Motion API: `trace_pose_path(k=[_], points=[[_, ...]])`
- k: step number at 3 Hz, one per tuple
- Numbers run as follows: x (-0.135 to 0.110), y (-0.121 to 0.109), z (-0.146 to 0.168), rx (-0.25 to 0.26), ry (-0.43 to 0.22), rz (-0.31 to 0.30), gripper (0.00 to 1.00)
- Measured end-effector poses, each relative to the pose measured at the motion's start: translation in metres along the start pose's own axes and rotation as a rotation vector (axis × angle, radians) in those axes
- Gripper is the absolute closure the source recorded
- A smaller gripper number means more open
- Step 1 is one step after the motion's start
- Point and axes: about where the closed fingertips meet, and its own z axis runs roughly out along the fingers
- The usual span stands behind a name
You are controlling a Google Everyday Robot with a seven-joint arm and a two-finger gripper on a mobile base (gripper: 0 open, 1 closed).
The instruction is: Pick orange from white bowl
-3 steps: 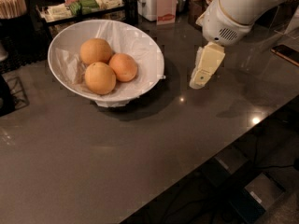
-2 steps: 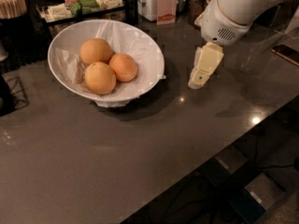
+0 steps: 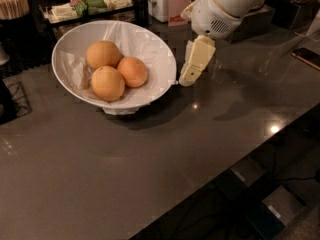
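Pincer (image 3: pixel 189 78) hangs above the counter (image 3: pixel 125 179), at 3 o'clock of the white bowl (image 3: pixel 61 48), just outside the rim. It tilts down toward 7 o'clock. Clenched or released: can't tell from this angle. Nothing visibly grasped.

The orange (image 3: pixel 132 71) sits in the bowl on crinkled paper (image 3: pixel 145 39), at the 3 o'clock side of the pile. It touches two paler fruits, one at 11 o'clock (image 3: pixel 103 54), one at 8 o'clock (image 3: pixel 107 83). Pincer and orange are apart, with the bowl wall between them.

Cream jaws below white, vented wrist (image 3: pixel 216 15)
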Motion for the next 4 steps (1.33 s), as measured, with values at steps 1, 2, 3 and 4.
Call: trace_pose_path(k=[1,2,3,4], points=[[-0.045,-0.017,0.002,-0.006,-0.083,-0.117,0.00],[-0.067,-0.028,0.009,-0.002,-0.131,-0.168,0.00],[-0.067,-0.028,0.009,-0.002,-0.131,-0.169,0.00],[-0.069,-0.028,0.032,-0.036,-0.109,-0.191,0.00]])
